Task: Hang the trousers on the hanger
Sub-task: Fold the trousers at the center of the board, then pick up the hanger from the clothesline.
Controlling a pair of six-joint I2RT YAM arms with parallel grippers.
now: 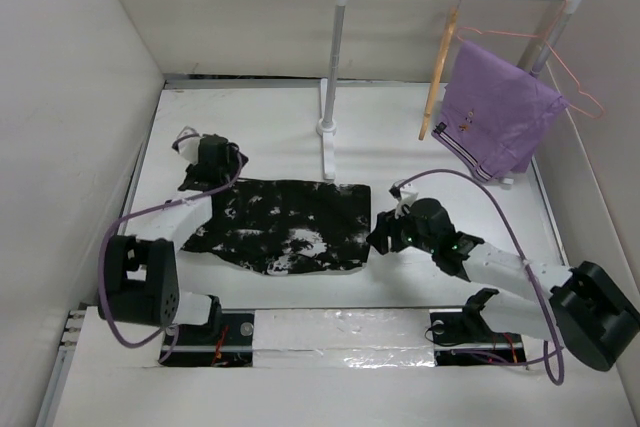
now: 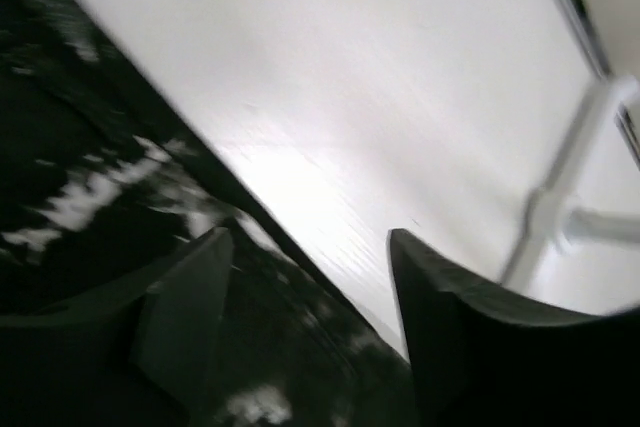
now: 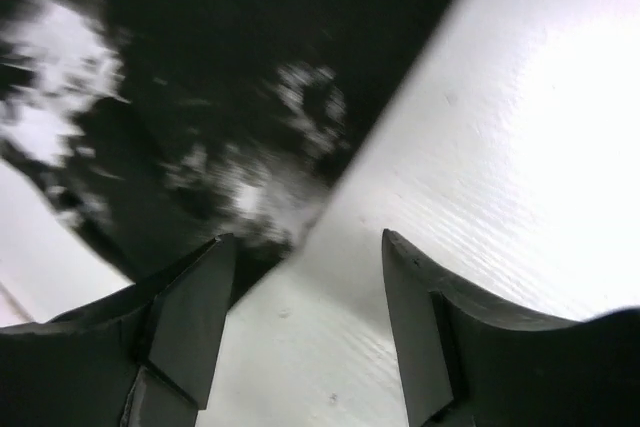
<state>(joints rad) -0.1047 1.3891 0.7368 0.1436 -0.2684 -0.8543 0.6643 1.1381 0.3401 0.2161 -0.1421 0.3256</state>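
Observation:
The black, white-speckled trousers [image 1: 285, 224] lie folded flat on the white table. My left gripper [image 1: 196, 179] is open at their far left corner; in the left wrist view its jaws stand over the cloth's edge [image 2: 150, 207]. My right gripper [image 1: 383, 234] is open at the trousers' right edge; the right wrist view shows the cloth's corner [image 3: 250, 97] just ahead of its left finger [image 3: 190, 317], bare table between the jaws. The tan wooden hanger [image 1: 438, 77] hangs from the white rail at the back right.
A white clothes rack [image 1: 340, 57] stands at the back, its foot [image 1: 328, 147] just beyond the trousers. A purple cloth [image 1: 500, 112] hangs on a pink wire hanger [image 1: 570, 67] at the rail's right end. White walls enclose the table.

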